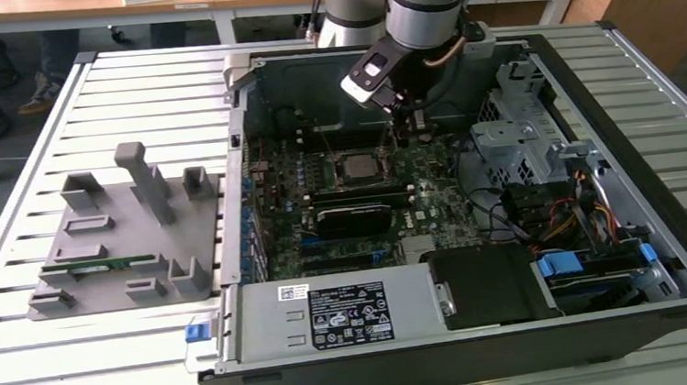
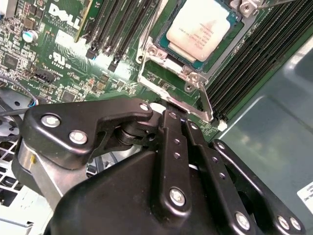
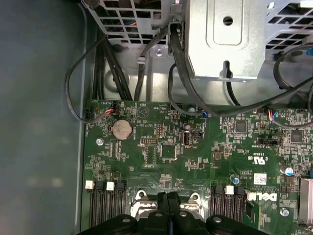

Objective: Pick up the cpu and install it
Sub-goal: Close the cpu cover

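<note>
The cpu (image 2: 203,27), a small square chip with a pale silvery top, lies flat in the metal-framed socket (image 2: 172,78) on the green motherboard; the exterior view shows the cpu (image 1: 358,166) in the middle of the open computer case. My gripper (image 2: 177,113) is shut, fingertips pressed together with nothing visible between them. It hangs just beside the socket frame's edge, off the chip. In the first wrist view the closed gripper (image 3: 167,197) stands over the socket frame. From the exterior view the gripper (image 1: 411,135) is low inside the case, just to the exterior view's right of the cpu.
Black memory slots (image 2: 117,29) flank the socket. A metal drive cage (image 1: 523,132) and cable bundles (image 1: 542,214) fill the case on the exterior view's right. On the slatted table, a grey fixture (image 1: 137,218) holds a green memory stick (image 1: 98,264).
</note>
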Robot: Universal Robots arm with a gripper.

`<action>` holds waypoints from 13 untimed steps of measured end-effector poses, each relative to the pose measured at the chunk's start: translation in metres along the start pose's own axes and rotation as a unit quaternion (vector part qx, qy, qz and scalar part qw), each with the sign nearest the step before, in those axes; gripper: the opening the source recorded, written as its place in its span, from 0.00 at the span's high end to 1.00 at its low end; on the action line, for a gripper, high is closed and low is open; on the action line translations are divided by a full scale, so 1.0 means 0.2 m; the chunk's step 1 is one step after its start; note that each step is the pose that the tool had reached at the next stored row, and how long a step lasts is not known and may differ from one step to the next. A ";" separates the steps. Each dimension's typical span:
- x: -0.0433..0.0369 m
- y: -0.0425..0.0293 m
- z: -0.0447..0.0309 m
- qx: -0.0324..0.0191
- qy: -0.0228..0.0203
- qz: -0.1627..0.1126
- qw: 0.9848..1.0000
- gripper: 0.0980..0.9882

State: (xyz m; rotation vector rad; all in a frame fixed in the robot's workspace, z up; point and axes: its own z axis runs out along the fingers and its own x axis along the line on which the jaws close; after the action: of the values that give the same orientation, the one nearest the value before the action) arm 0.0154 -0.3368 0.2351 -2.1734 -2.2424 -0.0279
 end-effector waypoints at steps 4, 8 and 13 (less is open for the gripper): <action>0.001 -0.025 0.003 0.000 0.000 0.000 1.000 0.98; 0.002 -0.045 0.008 0.000 0.000 0.000 1.000 0.98; 0.002 -0.069 0.020 0.000 0.000 0.000 1.000 0.98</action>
State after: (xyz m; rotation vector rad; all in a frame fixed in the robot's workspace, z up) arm 0.0016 -0.3367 0.2310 -2.1734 -2.2423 -0.0282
